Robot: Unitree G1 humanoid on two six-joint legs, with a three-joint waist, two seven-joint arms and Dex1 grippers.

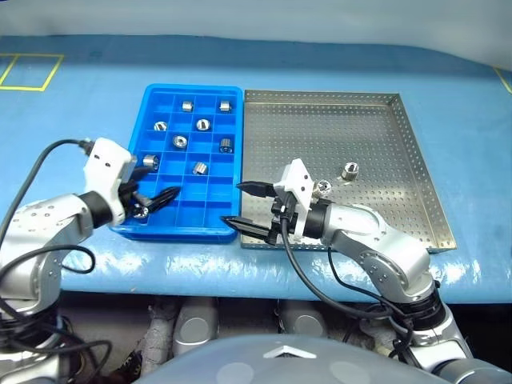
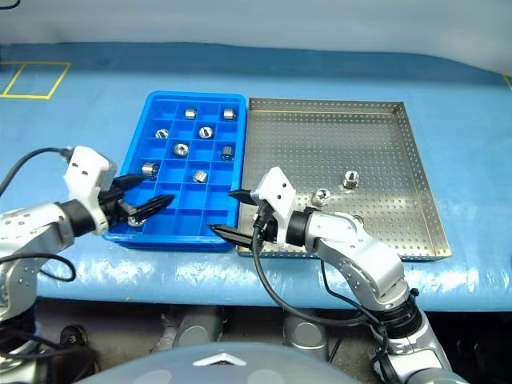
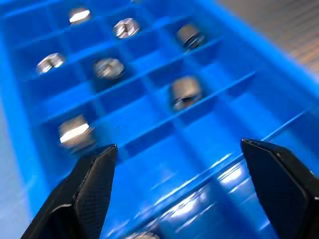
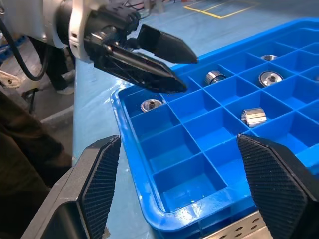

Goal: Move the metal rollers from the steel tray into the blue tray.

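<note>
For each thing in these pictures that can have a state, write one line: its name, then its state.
left gripper: open, empty, over the blue tray's near left corner.
right gripper: open, empty.
blue tray: nine rollers in separate compartments, the other compartments empty.
steel tray: two metal rollers left.
roller under the left gripper: lying in the near left corner compartment.

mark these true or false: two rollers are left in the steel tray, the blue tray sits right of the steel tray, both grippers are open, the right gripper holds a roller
Two rollers are left in the steel tray: true.
The blue tray sits right of the steel tray: false, it lies on the steel tray's left.
Both grippers are open: true, the left gripper and the right gripper have spread fingers.
The right gripper holds a roller: false, nothing sits between its fingers.
</note>
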